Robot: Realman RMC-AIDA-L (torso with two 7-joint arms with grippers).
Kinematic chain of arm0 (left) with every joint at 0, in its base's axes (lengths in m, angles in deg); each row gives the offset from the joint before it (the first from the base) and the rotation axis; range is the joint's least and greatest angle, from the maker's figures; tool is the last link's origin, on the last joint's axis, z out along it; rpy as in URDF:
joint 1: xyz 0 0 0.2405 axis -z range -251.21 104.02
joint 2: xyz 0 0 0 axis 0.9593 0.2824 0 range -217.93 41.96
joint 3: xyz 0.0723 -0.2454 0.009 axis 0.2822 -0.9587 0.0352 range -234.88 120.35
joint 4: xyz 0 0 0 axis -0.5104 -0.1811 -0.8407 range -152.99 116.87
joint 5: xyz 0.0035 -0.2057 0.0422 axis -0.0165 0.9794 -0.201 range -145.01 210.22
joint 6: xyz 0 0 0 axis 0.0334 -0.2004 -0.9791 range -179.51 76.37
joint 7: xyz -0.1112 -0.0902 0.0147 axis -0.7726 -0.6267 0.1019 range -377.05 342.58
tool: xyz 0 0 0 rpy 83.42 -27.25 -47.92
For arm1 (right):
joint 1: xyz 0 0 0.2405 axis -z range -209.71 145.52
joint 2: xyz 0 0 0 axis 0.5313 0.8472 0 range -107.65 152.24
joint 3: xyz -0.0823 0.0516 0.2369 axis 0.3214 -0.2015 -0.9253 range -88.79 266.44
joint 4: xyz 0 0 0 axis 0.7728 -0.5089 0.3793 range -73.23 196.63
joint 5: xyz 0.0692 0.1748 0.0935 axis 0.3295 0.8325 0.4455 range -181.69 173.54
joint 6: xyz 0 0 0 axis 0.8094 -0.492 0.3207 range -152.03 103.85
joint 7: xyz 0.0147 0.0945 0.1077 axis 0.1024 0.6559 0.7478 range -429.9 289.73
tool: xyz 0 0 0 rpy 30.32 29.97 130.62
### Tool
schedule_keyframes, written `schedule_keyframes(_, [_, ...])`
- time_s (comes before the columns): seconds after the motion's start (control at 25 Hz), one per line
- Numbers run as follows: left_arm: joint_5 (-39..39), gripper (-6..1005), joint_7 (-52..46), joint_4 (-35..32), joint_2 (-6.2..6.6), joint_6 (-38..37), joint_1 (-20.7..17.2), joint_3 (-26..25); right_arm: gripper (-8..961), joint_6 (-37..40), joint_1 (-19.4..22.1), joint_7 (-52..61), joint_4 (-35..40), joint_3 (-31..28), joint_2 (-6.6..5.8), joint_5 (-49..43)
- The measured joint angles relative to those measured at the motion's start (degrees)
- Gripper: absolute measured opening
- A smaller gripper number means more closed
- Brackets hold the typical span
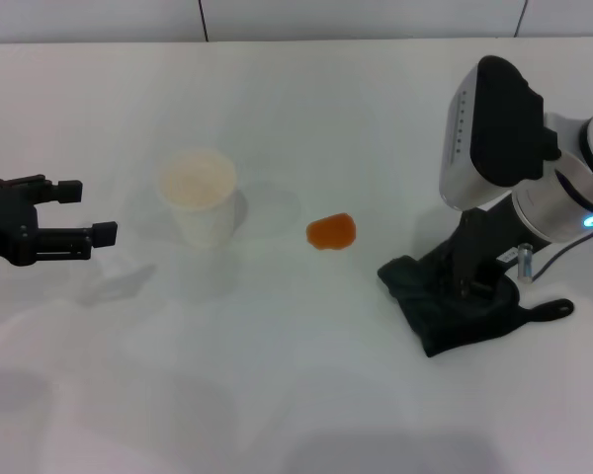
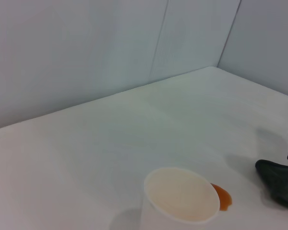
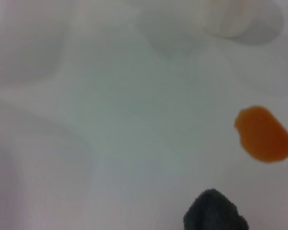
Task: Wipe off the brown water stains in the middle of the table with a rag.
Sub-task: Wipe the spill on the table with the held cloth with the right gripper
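The brown water stains (image 1: 331, 231) are one orange-brown blob on the white table (image 1: 277, 395), to the right of a paper cup. They also show in the left wrist view (image 2: 222, 196) and the right wrist view (image 3: 265, 134). The dark rag (image 1: 445, 316) lies bunched on the table right of the stain, its loop strap trailing right. My right gripper (image 1: 471, 269) reaches down into the rag from above, its tips hidden in the cloth. A corner of the rag (image 3: 214, 213) shows in the right wrist view. My left gripper (image 1: 87, 211) hovers open at the far left, holding nothing.
A white paper cup (image 1: 200, 196) stands upright between the left gripper and the stain; in the left wrist view the cup (image 2: 181, 201) looks empty. A grey wall (image 2: 110, 48) runs along the table's far edge.
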Motion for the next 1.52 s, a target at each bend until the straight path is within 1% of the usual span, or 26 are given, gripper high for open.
schedule_keyframes(0.24, [-0.2, 891, 0.0, 0.0, 0.00, -0.1, -0.2, 0.0, 118, 0.3, -0.3, 0.0, 3.4, 0.3, 0.00, 0.2])
schedule_keyframes(0.44, [-0.3, 890, 0.0, 0.0, 0.00, -0.1, -0.3, 0.0, 117, 0.3, -1.3, -0.1, 4.4, 0.7, 0.16, 0.5])
schedule_keyframes(0.52, [-0.3, 890, 0.0, 0.0, 0.00, -0.1, -0.4, 0.0, 117, -0.2, -2.5, -0.1, 4.9, 1.2, 0.27, 0.8])
schedule_keyframes(0.68, [-0.3, 892, 0.0, 0.0, 0.00, -0.1, -0.1, 0.0, 117, -1.9, -3.5, 0.0, 4.8, 1.9, 0.35, 0.8])
schedule_keyframes(1.0, [-0.2, 891, 0.0, 0.0, -0.10, -0.1, 0.0, 0.0, 117, -8.1, -5.2, 0.1, 2.1, 7.4, 0.35, 0.2])
schedule_keyframes(1.28, [-0.1, 891, 0.0, 0.0, -0.10, -0.1, 0.0, 0.0, 117, -9.9, -7.3, 0.0, -0.1, 14.0, 0.42, -2.5])
schedule_keyframes(1.44, [0.0, 890, 0.0, 0.0, -0.08, -0.1, 0.0, 0.0, 116, -10.0, -8.0, -0.2, -0.1, 16.2, 0.43, -2.8])
schedule_keyframes(1.48, [0.0, 890, 0.0, 0.0, -0.08, -0.1, 0.0, 0.0, 116, -10.0, -8.9, -0.4, -0.1, 18.2, 0.44, -3.1])
schedule_keyframes(1.52, [0.0, 890, 0.0, 0.0, -0.10, -0.1, 0.0, 0.0, 116, -10.1, -9.1, -0.5, -0.1, 18.9, 0.45, -3.4])
